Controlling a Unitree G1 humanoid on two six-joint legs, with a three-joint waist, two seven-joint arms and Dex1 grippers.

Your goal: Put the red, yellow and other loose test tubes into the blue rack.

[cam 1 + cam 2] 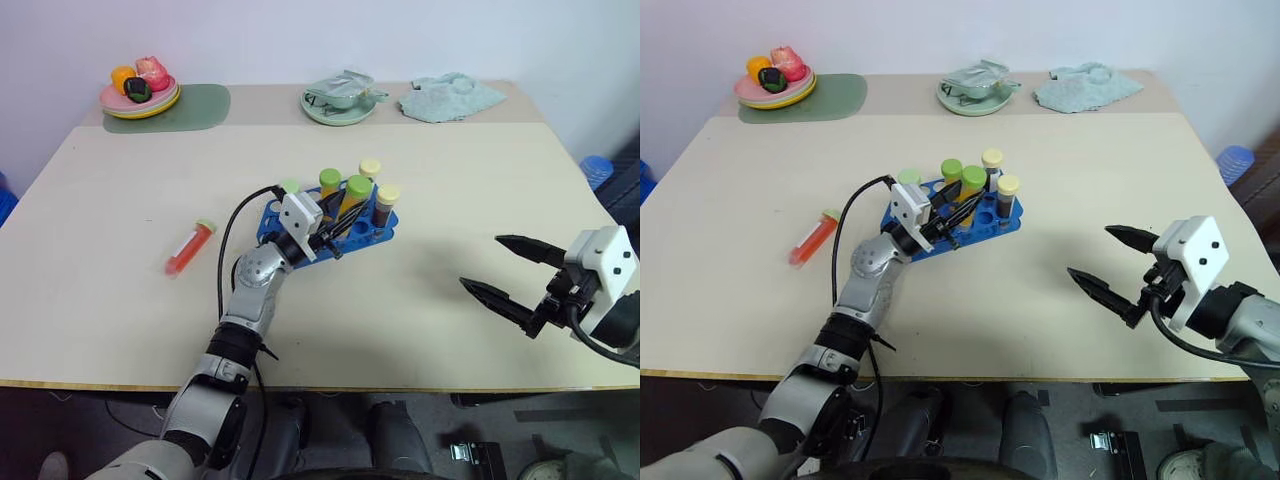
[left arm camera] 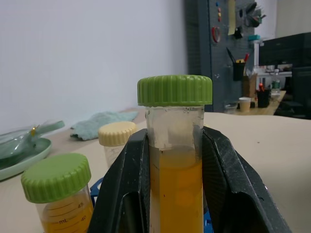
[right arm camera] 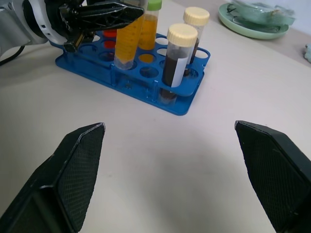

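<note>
Rack [image 1: 372, 232] of blue plastic mid-tabletop [image 1: 120, 300] holds yellow and dark tubes upright; left pincer [image 1: 335, 238] pinches a green-capped yellow tube [image 2: 176, 160] held above it. Red tube [image 1: 189, 248] lies loose, well left. Right pincer [image 1: 510, 270] spread, apart. Plates [image 1: 140, 100] and cloth [image 1: 450, 97] behind

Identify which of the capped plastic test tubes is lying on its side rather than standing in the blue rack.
The clear plastic tube of red liquid, flat on the beige table left of the blue plastic rack; the others are upright.
</note>
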